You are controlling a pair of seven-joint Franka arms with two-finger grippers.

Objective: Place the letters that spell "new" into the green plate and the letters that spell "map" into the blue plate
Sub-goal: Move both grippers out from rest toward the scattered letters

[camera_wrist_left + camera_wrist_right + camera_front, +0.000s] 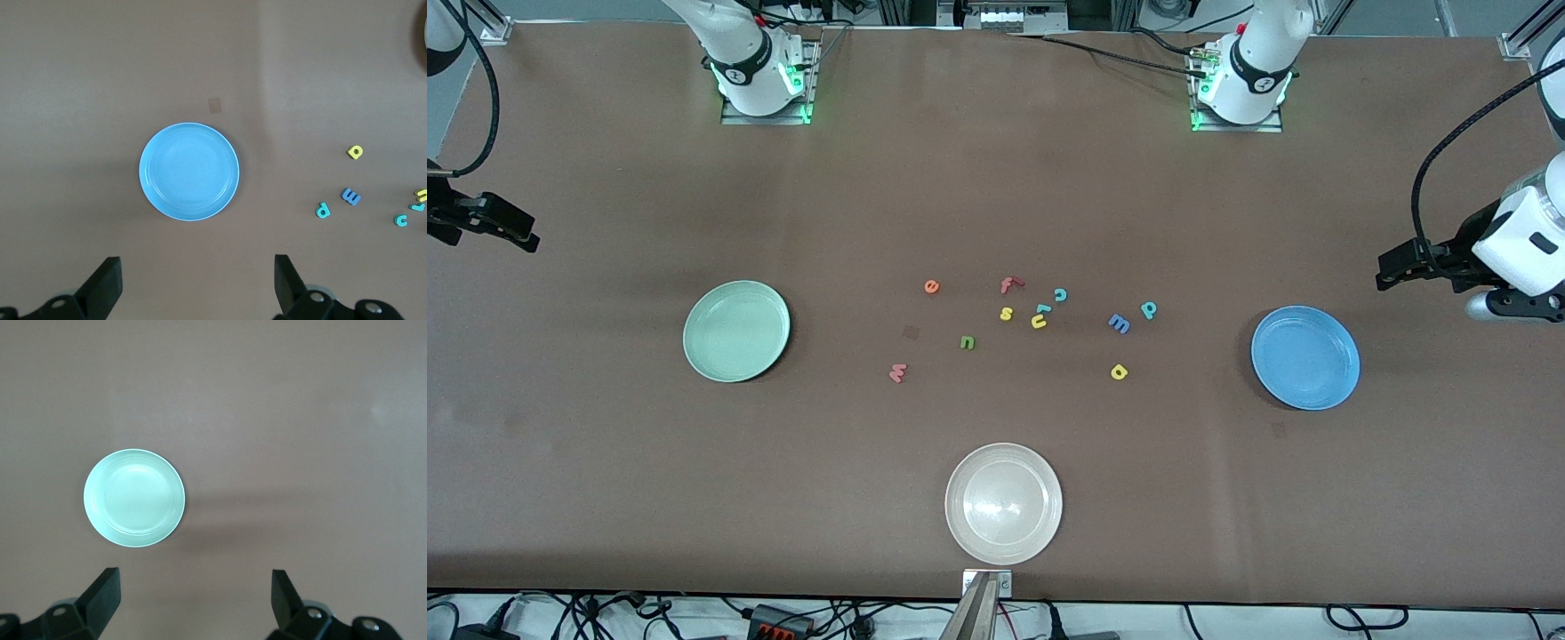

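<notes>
The green plate and the blue plate both lie empty. Loose on the table between them are the orange e, green n and pinkish w. The blue m, teal p and yellow a lie closer to the blue plate. My left gripper hangs open high over the table's left-arm end. My right gripper hangs open high over the right-arm end. Neither holds anything.
A whitish-beige plate sits near the table's front edge, nearer the camera than the letters. A red f, yellow s, yellow u and teal c lie among the task letters.
</notes>
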